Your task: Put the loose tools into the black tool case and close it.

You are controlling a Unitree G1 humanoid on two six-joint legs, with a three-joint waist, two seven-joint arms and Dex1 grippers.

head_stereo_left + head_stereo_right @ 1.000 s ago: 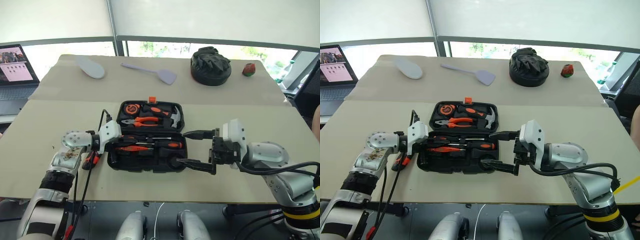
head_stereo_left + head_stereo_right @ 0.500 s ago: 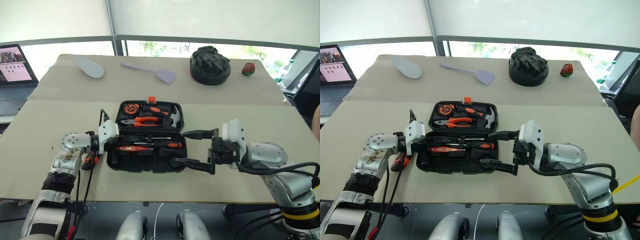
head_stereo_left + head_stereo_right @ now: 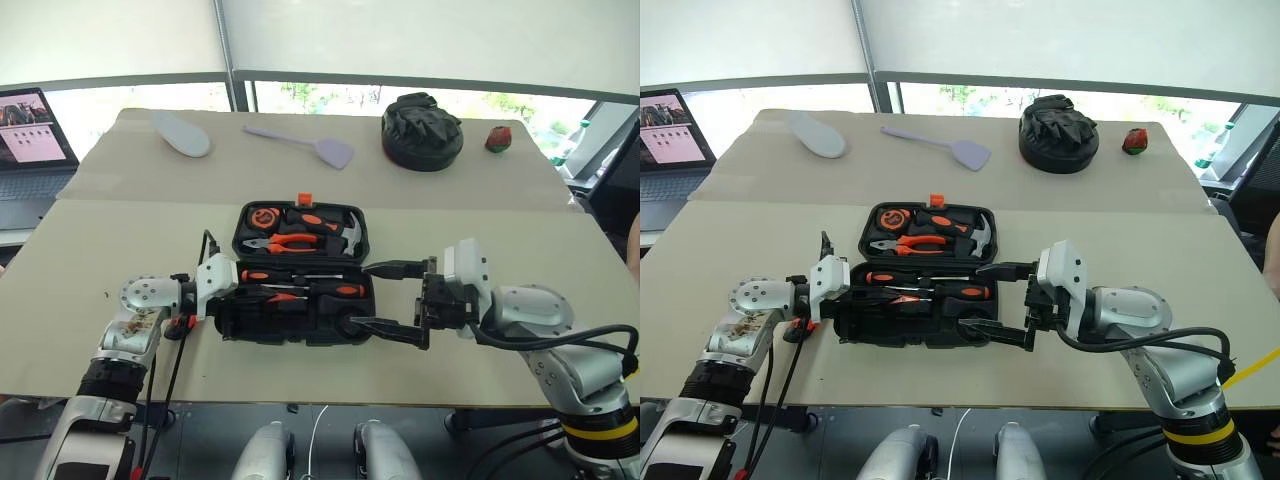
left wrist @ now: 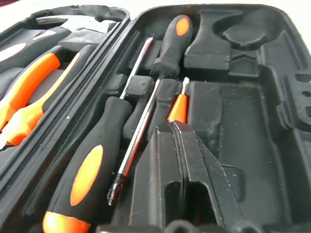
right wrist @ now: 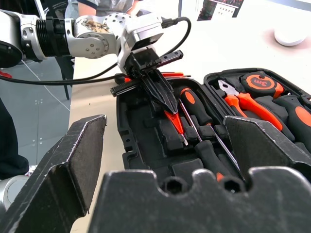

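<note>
Your left tool (image 5: 167,104) is pinched on a slim, light screwdriver (image 4: 178,107); right tool (image 3: 392,298) spread; lift the stiff black tool case (image 3: 300,270) lid by its rim

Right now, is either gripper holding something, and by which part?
Right gripper: open, empty. Left gripper: shut, tips at the orange handle of a small screwdriver in the tool case; grip cannot be told.

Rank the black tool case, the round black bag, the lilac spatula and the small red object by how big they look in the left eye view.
1. black tool case
2. round black bag
3. lilac spatula, long but thin
4. small red object
The last three lie farther from the camera, so they look smaller.
</note>
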